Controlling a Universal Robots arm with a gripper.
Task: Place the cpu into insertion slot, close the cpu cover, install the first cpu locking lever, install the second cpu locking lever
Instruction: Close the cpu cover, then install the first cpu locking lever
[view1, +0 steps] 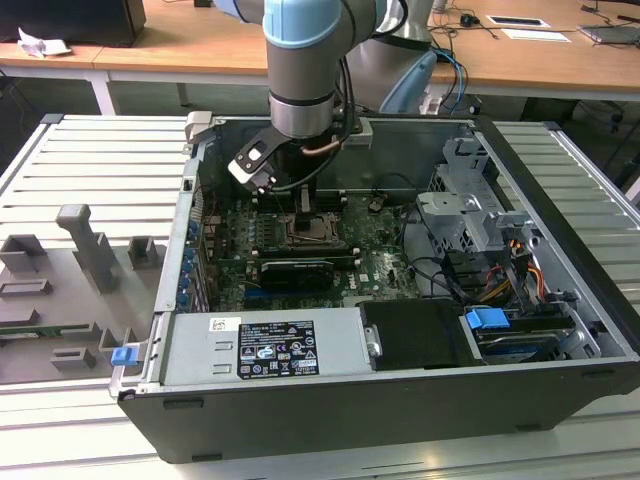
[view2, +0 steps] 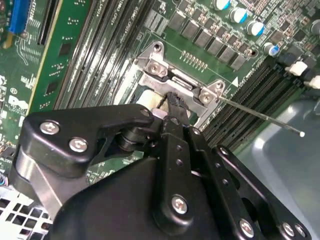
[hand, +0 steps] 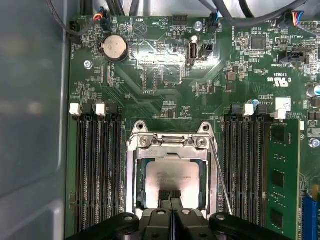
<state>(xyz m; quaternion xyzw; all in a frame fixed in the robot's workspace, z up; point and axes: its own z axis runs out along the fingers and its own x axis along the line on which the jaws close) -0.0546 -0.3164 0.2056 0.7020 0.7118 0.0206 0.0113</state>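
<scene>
gripper (hand: 170, 196) low over socket (view1: 310, 236), fingers together, tips at chip's edge | chip (hand: 172, 174) seated in socket | cover (hand: 170, 150) down around it | lever rod (view2: 260, 116) sticking out sideways

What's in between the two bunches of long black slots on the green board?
The shiny chip sits there, showing through a square metal frame. The claw reaches over the chip's edge. The first wrist view shows this.
</scene>
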